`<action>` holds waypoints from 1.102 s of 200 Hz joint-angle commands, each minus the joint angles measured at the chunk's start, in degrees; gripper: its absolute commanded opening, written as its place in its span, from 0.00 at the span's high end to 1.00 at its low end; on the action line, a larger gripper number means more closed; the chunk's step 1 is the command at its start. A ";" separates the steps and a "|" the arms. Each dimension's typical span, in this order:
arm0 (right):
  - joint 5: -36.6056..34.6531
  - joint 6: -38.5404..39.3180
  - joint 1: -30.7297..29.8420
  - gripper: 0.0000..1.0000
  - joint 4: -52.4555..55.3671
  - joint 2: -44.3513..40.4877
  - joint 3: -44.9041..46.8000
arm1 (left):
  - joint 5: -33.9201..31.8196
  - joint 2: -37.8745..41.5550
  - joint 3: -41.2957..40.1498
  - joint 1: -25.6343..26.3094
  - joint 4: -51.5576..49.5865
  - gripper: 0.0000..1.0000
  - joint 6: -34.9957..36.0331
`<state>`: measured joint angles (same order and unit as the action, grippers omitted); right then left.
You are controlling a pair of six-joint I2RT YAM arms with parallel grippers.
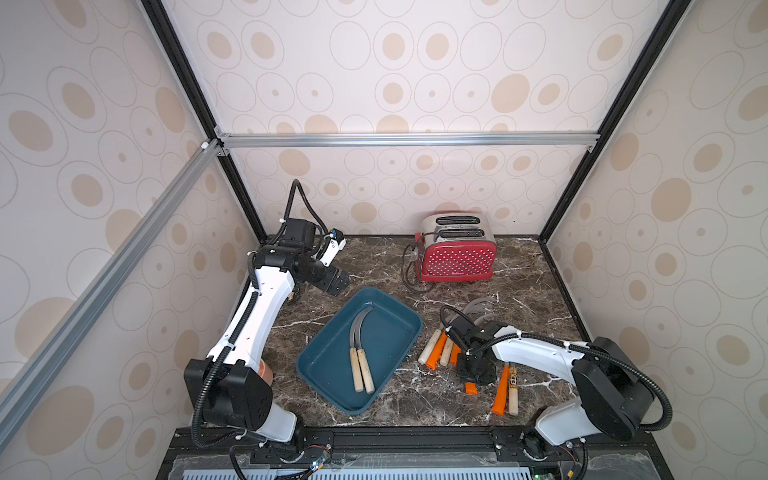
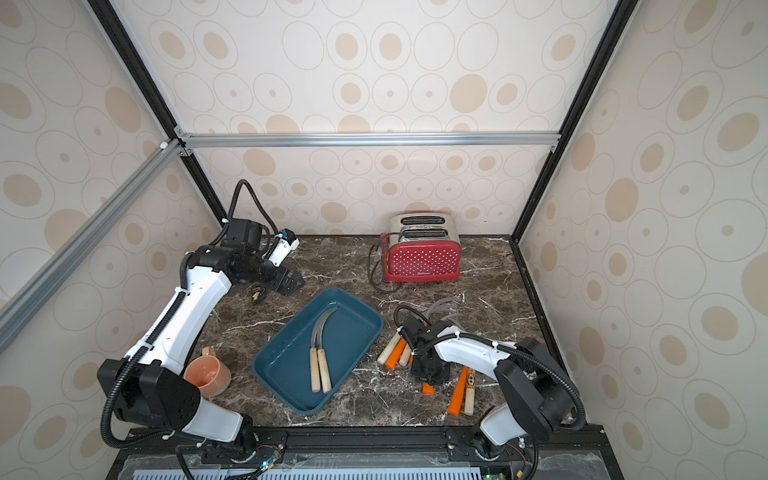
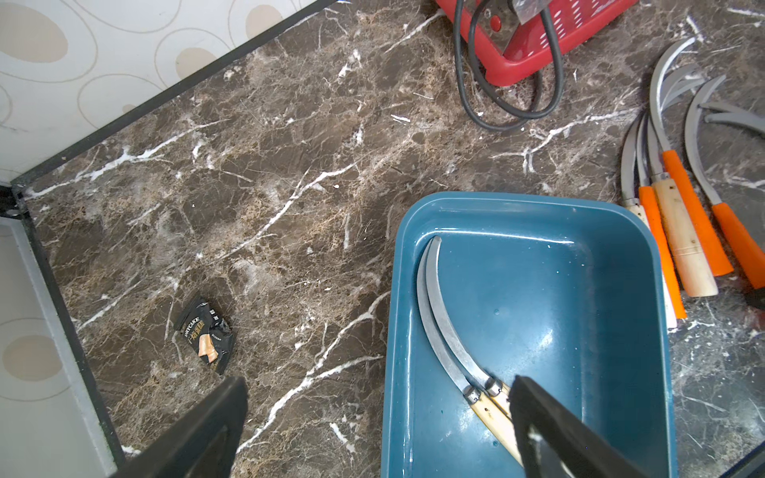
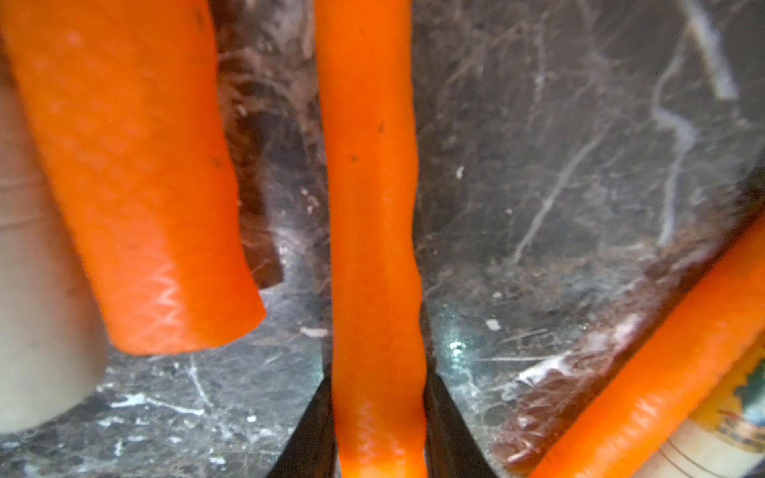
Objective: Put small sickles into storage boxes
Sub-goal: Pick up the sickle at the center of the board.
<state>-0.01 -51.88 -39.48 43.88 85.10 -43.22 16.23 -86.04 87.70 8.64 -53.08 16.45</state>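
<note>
The dark teal storage box [image 1: 390, 332] [image 2: 353, 328] [image 3: 559, 289] lies mid-table with two wood-handled small sickles [image 1: 359, 349] [image 2: 320, 349] [image 3: 447, 331] side by side in it. My right gripper [image 1: 473, 376] [image 2: 430, 376] [image 4: 378, 372] points down at the table to its right, jaws pressed on both sides of an orange sickle handle [image 4: 368, 207]. More sickles [image 1: 436, 351] [image 3: 679, 215] lie just left of it, and an orange [image 1: 502, 392] and a wooden one [image 1: 513, 395] nearer the front. My left gripper [image 1: 338, 284] [image 2: 293, 284] [image 3: 378, 383] hangs open and empty above the box's far-left corner.
A red polka-dot toaster [image 1: 457, 253] stands at the back with its black cord [image 1: 409, 270] looped beside it. A pink cup [image 2: 210, 374] sits by the left arm's base. A small black wrapper [image 3: 205, 335] lies at the back left.
</note>
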 commanded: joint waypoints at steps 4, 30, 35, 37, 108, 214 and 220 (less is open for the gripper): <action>-0.86 -1.62 -0.85 0.83 -1.39 4.15 2.59 | 0.92 0.77 0.28 0.43 -1.59 0.01 1.92; -1.04 -1.41 -0.89 0.93 -2.61 5.14 2.55 | 0.74 0.97 0.19 0.58 -1.58 0.01 2.10; -1.19 -1.41 -0.89 0.95 -2.73 5.21 2.54 | 0.62 1.05 0.11 0.58 -1.63 0.01 2.10; -1.21 -1.37 -0.93 0.96 -2.85 5.24 2.49 | 0.57 1.11 0.17 0.58 -1.60 0.01 2.10; -8.41 -2.79 -2.10 1.00 -1.50 0.39 1.75 | 0.60 1.10 0.28 0.63 -1.45 0.01 1.75; -15.08 -2.90 -2.35 1.00 3.23 -2.53 -1.07 | 0.40 0.66 0.89 0.73 -1.40 0.01 1.49; -15.25 -2.87 -2.38 1.00 3.31 -2.48 -1.37 | 0.35 0.62 1.02 0.76 -1.41 0.01 1.41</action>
<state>-12.21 -53.54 -41.63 45.25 83.66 -43.16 16.43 -86.04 87.66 8.91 -53.08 16.60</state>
